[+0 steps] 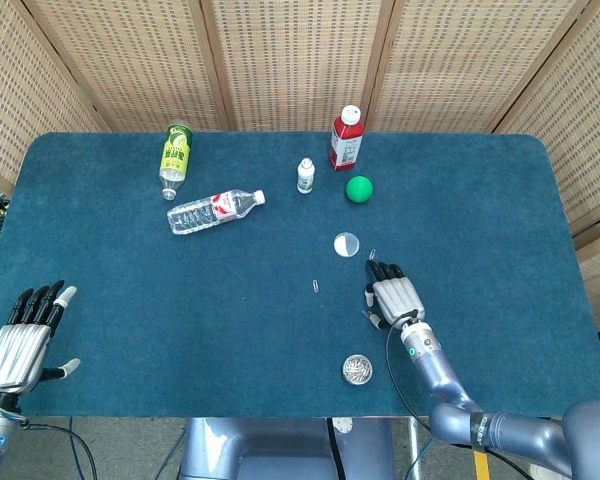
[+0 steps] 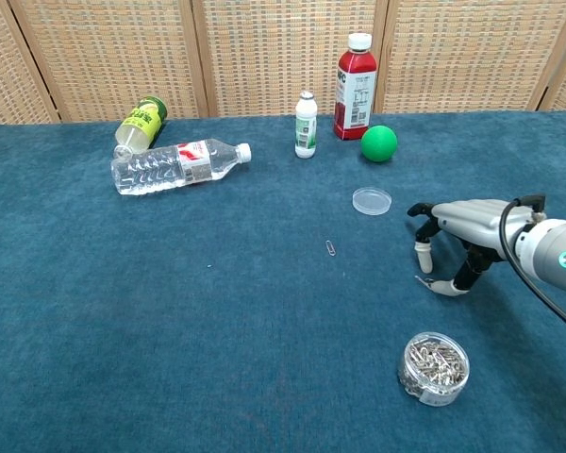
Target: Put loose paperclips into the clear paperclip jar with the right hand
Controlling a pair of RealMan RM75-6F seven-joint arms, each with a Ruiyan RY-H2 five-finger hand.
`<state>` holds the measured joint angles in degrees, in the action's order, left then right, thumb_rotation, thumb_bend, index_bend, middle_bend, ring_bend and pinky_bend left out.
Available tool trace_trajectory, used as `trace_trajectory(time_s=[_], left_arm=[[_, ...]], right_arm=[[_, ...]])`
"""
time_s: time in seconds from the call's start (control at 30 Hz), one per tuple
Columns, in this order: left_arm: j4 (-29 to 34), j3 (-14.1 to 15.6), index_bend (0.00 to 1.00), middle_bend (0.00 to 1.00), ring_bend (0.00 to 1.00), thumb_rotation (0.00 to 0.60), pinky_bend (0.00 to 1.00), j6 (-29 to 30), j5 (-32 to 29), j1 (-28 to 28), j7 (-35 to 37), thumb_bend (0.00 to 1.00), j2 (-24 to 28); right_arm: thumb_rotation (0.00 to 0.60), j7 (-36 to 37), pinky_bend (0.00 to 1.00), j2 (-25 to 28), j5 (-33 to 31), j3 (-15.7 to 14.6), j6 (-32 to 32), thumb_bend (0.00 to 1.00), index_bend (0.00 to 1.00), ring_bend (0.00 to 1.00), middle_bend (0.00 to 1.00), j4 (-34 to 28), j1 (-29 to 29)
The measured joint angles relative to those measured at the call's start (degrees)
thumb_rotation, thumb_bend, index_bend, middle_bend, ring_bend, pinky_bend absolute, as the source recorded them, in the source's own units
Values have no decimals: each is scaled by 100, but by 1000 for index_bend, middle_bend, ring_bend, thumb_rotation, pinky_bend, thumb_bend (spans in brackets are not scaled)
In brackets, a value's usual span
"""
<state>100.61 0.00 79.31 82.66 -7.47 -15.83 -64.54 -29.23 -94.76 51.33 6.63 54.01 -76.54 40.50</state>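
The clear paperclip jar [image 1: 357,369] [image 2: 435,366] stands open near the front edge, full of clips. My right hand [image 1: 392,298] [image 2: 462,231] hovers palm down just behind it, fingers arched towards the cloth. A loose paperclip [image 2: 421,278] [image 1: 366,316] lies at the thumb tip, touching it, with the fingers [image 2: 422,249] still apart above it. Another paperclip [image 1: 316,286] [image 2: 332,248] lies further left, and a third paperclip [image 1: 372,254] sits just beyond the fingertips. My left hand [image 1: 25,335] rests open at the front left, holding nothing.
The jar's clear lid [image 1: 347,244] [image 2: 372,200] lies flat behind the right hand. Further back stand a green ball [image 2: 378,143], a red bottle [image 2: 356,87] and a small white bottle [image 2: 306,125]. A water bottle [image 2: 179,165] and a green bottle [image 2: 141,123] lie at the back left.
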Motion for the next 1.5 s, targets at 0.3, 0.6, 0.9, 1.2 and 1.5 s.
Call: trace_trajectory(time_s=[0.3,0.6,0.9,1.2,1.5], left_arm=[[2,-2,0,0,0,600,0,9,-2,3,6,0,3],[-3,2,0,0,0,600,0,0,-12,-1,-27,0,-15],[-2,1,0,0,0,600,0,2,-14,-2,-42,0,-23],[-5,2,0,0,0,600,0,3,-8,-3,-13,0,-13],[-4,3,0,0,0,600,0,0,-6,-5,-7,0,-11]], right_arm=[[600,-82,74,-31,-19,42,67,302,496,0,3,232,-11],[600,-129,74,23,-74,74,28,302,520,0,3,300,-35],[600,-145,74,-3,-46,53,-37,379,577,0,3,317,-39],[600,-210,74,-12,-79,55,-83,514,620,0,10,313,-22],[600,-184,74,66,-13,79,-51,541,628,0,19,178,-28]])
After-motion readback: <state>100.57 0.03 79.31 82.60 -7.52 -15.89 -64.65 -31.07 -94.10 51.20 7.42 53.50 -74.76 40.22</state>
